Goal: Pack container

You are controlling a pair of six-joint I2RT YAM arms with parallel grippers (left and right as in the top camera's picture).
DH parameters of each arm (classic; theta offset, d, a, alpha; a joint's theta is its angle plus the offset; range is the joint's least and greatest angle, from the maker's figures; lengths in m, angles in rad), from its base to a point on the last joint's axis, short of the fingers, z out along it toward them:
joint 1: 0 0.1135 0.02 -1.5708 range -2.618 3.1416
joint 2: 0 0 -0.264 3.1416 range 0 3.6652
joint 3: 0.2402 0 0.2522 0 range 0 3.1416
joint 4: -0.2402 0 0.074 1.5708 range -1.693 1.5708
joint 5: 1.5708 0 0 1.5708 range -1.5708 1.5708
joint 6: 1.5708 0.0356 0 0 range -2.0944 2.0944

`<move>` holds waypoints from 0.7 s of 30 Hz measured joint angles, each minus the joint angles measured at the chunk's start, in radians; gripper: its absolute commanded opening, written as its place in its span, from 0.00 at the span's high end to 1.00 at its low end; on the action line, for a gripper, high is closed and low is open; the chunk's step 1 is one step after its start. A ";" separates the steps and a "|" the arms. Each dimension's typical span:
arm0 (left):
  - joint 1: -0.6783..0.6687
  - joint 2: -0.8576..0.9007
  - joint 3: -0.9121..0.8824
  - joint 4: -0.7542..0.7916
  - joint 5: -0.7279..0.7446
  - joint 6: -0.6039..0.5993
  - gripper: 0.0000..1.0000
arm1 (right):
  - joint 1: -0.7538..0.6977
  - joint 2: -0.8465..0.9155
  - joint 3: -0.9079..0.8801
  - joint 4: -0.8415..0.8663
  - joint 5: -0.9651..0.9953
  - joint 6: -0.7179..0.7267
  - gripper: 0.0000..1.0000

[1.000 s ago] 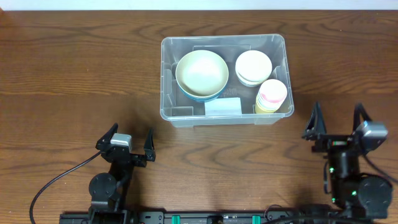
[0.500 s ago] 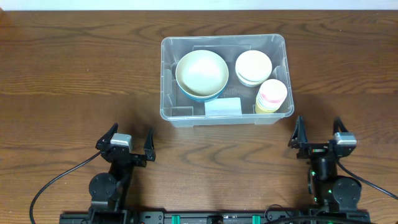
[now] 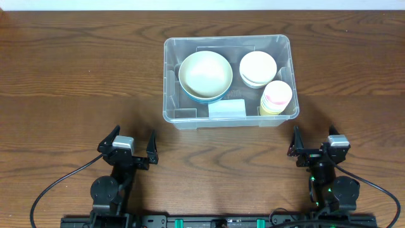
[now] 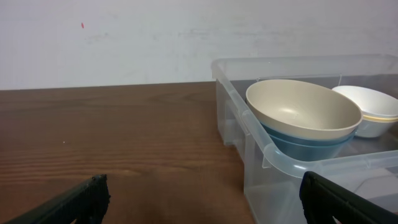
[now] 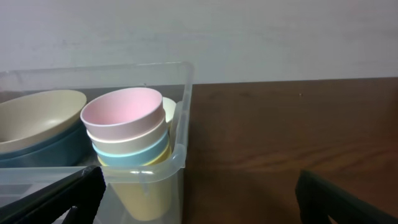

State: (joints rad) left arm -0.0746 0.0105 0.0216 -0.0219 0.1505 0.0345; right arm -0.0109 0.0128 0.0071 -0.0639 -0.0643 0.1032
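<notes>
The clear plastic container (image 3: 171, 82) stands at the table's middle back. Inside are a cream bowl nested in a blue bowl (image 3: 204, 75), stacked white bowls (image 3: 257, 68), a stack of cups with a pink one on top (image 3: 276, 97) and a pale label (image 3: 226, 109). My left gripper (image 3: 131, 144) is open and empty near the front left. My right gripper (image 3: 314, 145) is open and empty, front right of the container. The left wrist view shows the container (image 4: 261, 149) and bowls (image 4: 303, 115). The right wrist view shows the cups (image 5: 127, 134) at the container's corner (image 5: 179, 155).
The brown wooden table (image 3: 76, 82) surrounds the container on all sides. A pale wall (image 4: 124, 37) stands behind the table. Black cables (image 3: 50, 190) run from the arm bases at the front edge.
My right arm has drawn back toward the front and shifted left, settling low at its base. The left arm and the container's contents have not moved.
</notes>
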 measured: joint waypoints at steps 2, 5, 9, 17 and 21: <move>0.000 0.000 0.000 0.000 0.000 0.000 0.02 | 0.000 -0.001 0.000 -0.001 0.003 -0.011 0.01; 0.000 0.000 0.000 0.000 0.000 0.000 0.02 | 0.000 -0.001 0.000 -0.002 0.013 -0.043 0.01; 0.000 0.000 0.000 0.000 0.000 0.000 0.02 | 0.000 -0.001 0.000 -0.003 0.018 -0.086 0.01; 0.000 0.000 0.000 0.000 0.000 0.000 0.02 | 0.000 -0.001 0.000 -0.003 0.020 -0.116 0.01; 0.000 0.000 0.000 0.000 0.000 0.000 0.02 | 0.000 -0.001 0.000 -0.003 0.020 -0.116 0.01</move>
State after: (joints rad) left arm -0.0746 0.0105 0.0216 -0.0223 0.1509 0.0345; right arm -0.0109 0.0120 0.0071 -0.0666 -0.0444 -0.0128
